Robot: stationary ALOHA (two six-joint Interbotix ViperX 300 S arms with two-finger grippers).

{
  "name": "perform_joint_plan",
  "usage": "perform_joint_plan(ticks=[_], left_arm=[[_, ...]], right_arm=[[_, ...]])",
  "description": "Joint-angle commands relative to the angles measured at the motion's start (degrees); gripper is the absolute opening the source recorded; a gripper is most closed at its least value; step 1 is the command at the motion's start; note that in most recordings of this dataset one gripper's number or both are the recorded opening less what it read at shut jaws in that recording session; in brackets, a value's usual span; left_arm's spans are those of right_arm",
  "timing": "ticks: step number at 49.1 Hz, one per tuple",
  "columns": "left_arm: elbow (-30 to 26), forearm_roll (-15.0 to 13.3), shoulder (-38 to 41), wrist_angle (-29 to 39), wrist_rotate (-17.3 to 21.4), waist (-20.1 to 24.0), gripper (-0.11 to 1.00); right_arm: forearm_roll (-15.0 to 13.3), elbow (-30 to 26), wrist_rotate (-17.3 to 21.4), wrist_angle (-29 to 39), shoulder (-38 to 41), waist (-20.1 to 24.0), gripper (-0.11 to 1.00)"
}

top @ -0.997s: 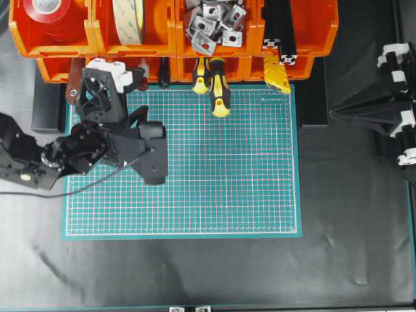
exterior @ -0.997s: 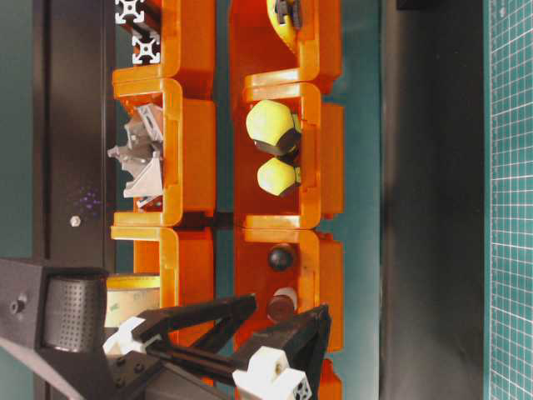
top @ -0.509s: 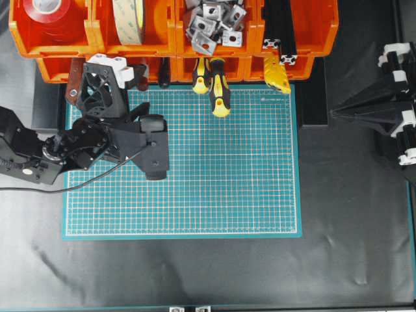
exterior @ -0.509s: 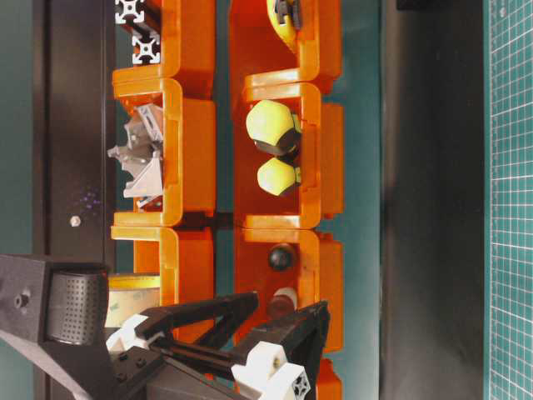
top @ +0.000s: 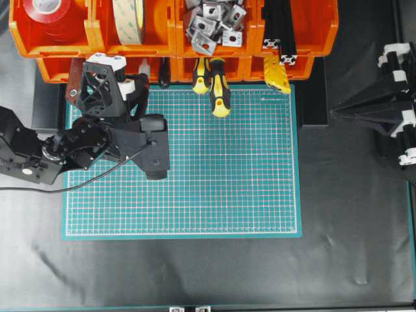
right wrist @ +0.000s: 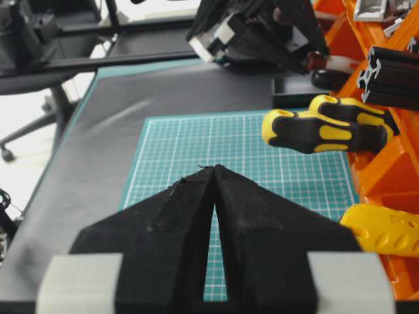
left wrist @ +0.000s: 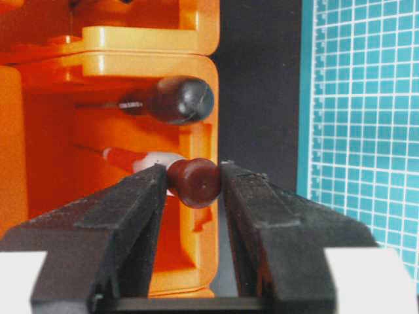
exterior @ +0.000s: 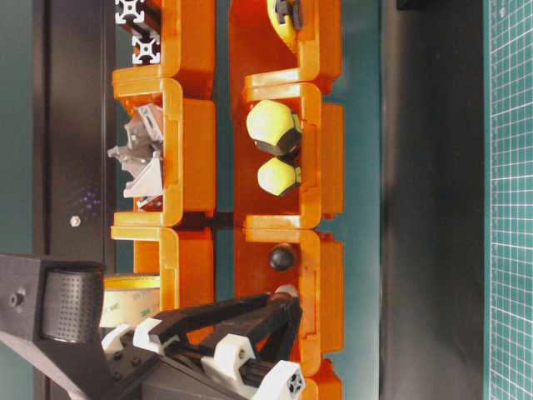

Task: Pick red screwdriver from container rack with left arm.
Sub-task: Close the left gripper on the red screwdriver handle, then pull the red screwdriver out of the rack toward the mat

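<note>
The red screwdriver (left wrist: 190, 180) lies in a lower bin of the orange container rack (top: 292, 39), at the far left of the counter, its dark red butt cap poking out of the bin's open front toward the green cutting mat (top: 227, 182). The left gripper (left wrist: 192, 180) has its jaws drawn in around that cap, one black finger on either side and both apparently touching it; the grip looks made or all but made, though whether it is firm cannot be told. Just beside the screwdriver in the same bin sits a dark round-ended handle (left wrist: 177, 99), clear of the fingers.

To finish the pick well, the jaws should seat squarely on the cap before any pull, since the rounded end offers little purchase and could slip. The draw should then run straight back along the line of the shaft, out over the mat, so that the thin metal does not catch the bin's front lip or drag the dark handle along.

Farther right, two yellow-and-black screwdrivers (top: 214, 84) jut from the next bin, and the right gripper (right wrist: 214, 171) rests well apart at the right side, jaws pressed together and empty.

Overhead, the left arm covers much of the red screwdriver, but the wrist view shows most of it: the cap, the white band, the red part and the thin metal shaft. The shaft's tip is lost in the bin's shadow.
</note>
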Motion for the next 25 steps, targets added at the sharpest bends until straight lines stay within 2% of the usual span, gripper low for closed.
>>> perform_joint_plan(ticks=[1,11,19,25], left_arm=[[-2.2,0.2,-1.5,0.1,0.2,-0.2,0.29],[-7.4,0.2,-2.3,5.0,1.8,-2.9,0.28],[-12.1,0.2,-3.0,11.6,5.2,-7.8,0.27],[-14.8,0.2,-3.4,16.2,6.0,-12.4,0.27]], right_arm=[[0.0,-0.9,0.0,-0.4,0.4,0.1,0.01],[0.0,-0.9,0.0,-0.4,0.4,0.1,0.01],[0.0,-1.0,0.0,-0.4,0.4,0.1,0.01],[0.0,-0.9,0.0,-0.4,0.3,0.1,0.01]])
